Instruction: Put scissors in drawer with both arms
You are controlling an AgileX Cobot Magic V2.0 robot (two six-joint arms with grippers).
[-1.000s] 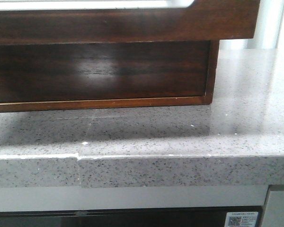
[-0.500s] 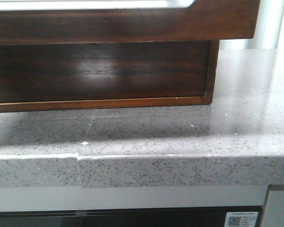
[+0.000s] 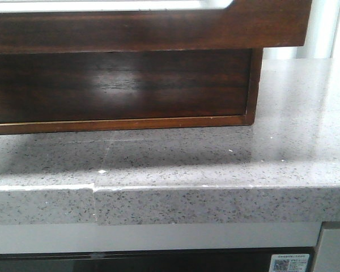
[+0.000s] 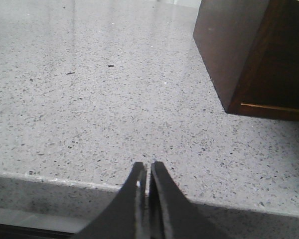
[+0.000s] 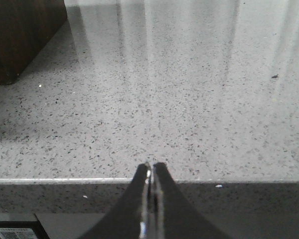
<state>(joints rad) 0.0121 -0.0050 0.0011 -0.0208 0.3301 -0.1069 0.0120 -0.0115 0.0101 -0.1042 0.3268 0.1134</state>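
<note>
- The small grey-handled scissors show in none of my views, so I cannot tell which way they lie or which arm is nearer.
- My left gripper (image 4: 146,172) has its black fingers pressed together, holding nothing, just above the near edge of the speckled grey stone countertop (image 4: 89,109).
- My right gripper (image 5: 150,172) is likewise closed and empty at that edge.
- The glossy dark brown wood-grain drawer (image 3: 147,28) juts out above the dark wooden cabinet box (image 3: 119,85), well ahead of both grippers, nothing between.

front cam: low, close, facing cabinet (image 3: 119,85) | wrists: over counter (image 4: 89,99) edge
</note>
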